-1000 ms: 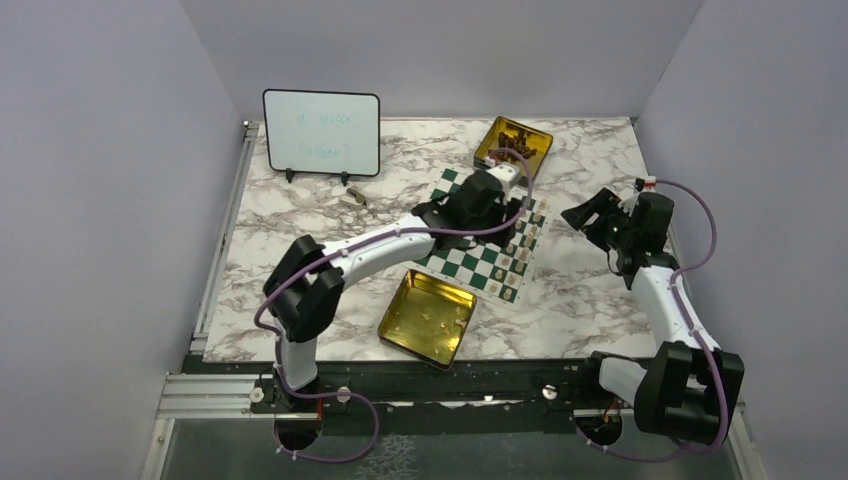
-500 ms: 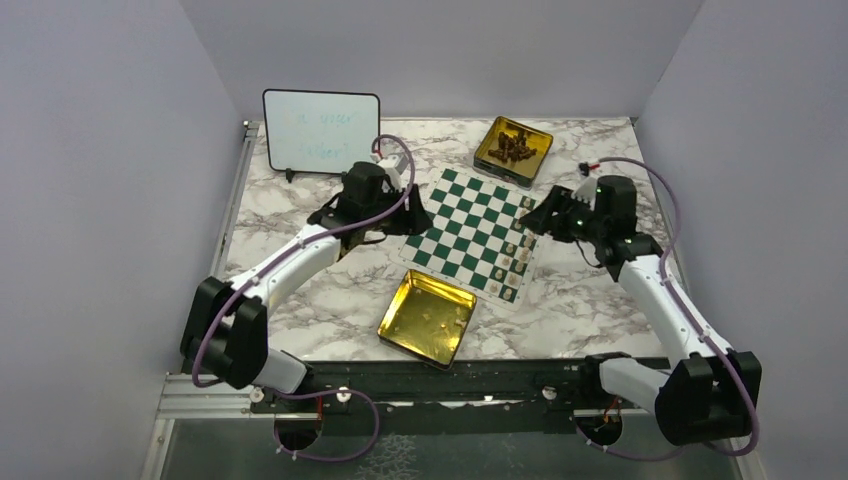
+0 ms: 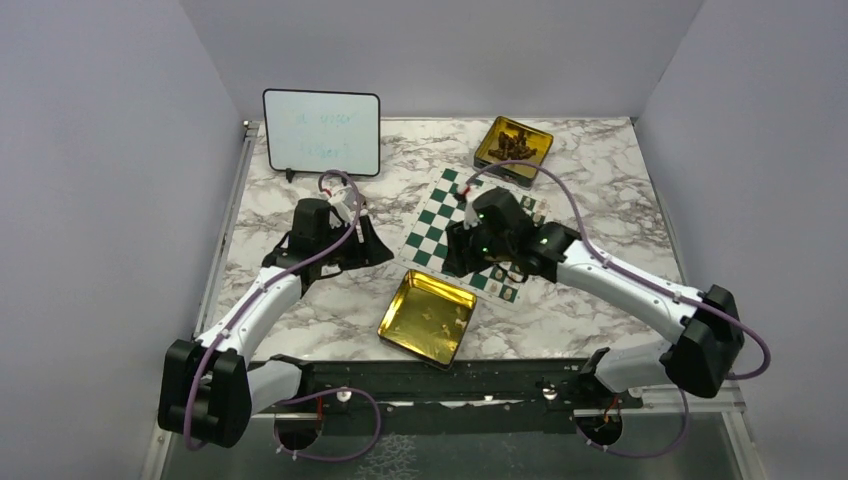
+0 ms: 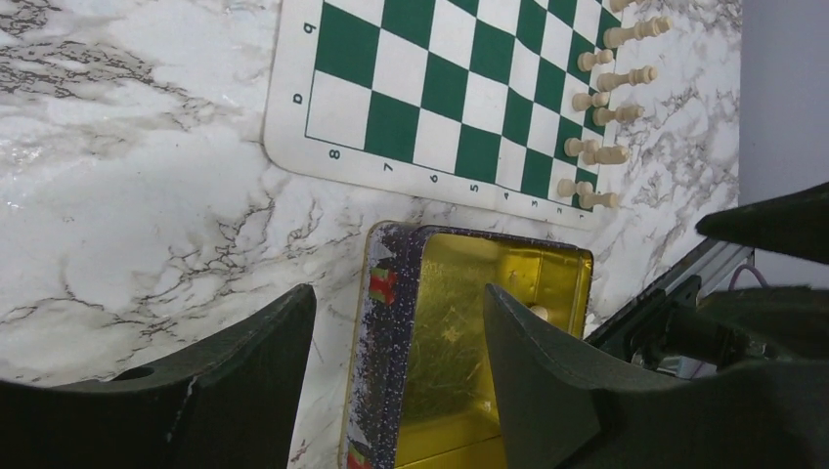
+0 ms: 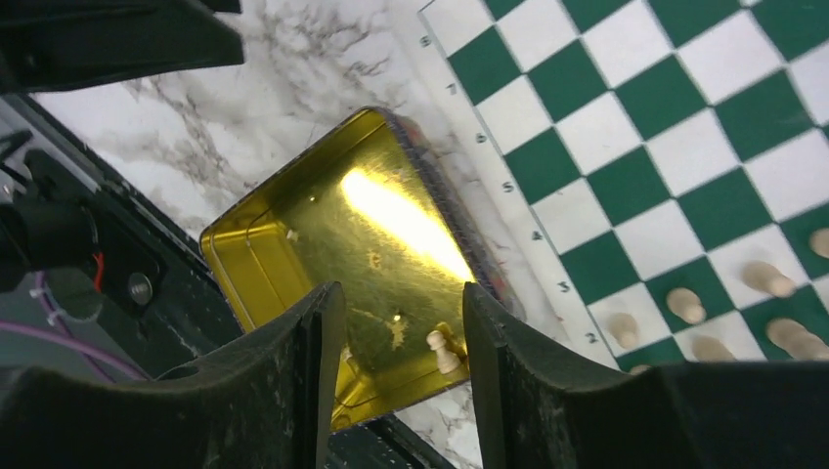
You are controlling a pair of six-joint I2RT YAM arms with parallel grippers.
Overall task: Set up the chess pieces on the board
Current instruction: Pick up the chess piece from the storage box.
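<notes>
The green and white board (image 3: 455, 215) lies flat at centre. Several cream pieces (image 3: 512, 268) stand along its near-right edge, and they also show in the left wrist view (image 4: 598, 96) and the right wrist view (image 5: 684, 305). One cream pawn (image 5: 442, 352) lies in the near gold tin (image 3: 427, 317), and it shows as a pale spot in the left wrist view (image 4: 534, 312). My right gripper (image 3: 458, 262) hangs open and empty over the board's near-left edge, with the tin and pawn between its fingers (image 5: 403, 293). My left gripper (image 3: 378, 250) is open and empty, left of the board (image 4: 399, 293).
A second gold tin (image 3: 513, 145) with dark pieces sits at the back, beyond the board. A black-framed whiteboard (image 3: 321, 133) stands at the back left. The near tin (image 4: 469, 342) lies close to the table's front edge and the black rail (image 5: 59, 244).
My left arm has drawn back from over the board to its left side. My right arm has swung in from the right, across the board, to above the near tin. Both grippers stay empty.
</notes>
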